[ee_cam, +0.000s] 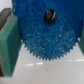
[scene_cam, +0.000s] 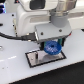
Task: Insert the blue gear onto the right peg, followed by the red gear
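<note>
The blue gear (scene_cam: pixel 52 49) hangs just above the pale plate with a dark rim (scene_cam: pixel 31 59), near its end toward the exterior view's right. My gripper (scene_cam: pixel 51 44) is shut on it, a finger on each side of the rim. The wrist view is mostly filled by the blue gear (ee_cam: pixel 47 32), toothed edge downward, its dark centre hole showing, held between green finger pads (ee_cam: pixel 10 47). I cannot make out the right peg; the gear and the gripper cover that part of the plate. The red gear is out of view.
The plate lies on a white table (scene_cam: pixel 15 72). The arm's white body (scene_cam: pixel 30 17) fills the upper part of the exterior view, with a dark cable (scene_cam: pixel 10 35) trailing toward that view's left.
</note>
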Controlling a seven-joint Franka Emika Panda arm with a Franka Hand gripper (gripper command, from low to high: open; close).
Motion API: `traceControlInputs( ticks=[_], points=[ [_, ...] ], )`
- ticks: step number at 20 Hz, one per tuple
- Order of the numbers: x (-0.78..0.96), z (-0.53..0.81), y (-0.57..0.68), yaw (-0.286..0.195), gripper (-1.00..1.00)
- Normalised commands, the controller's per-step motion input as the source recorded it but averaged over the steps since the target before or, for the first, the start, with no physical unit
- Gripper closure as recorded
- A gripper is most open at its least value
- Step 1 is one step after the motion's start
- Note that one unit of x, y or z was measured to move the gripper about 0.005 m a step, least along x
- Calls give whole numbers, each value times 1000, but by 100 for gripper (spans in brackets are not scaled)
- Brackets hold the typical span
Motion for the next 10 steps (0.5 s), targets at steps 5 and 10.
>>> traceControlInputs(
  ticks=[5,10],
  points=[
    [65,38,-3,0,100],
    [112,-128,-29,0,100]
  ],
)
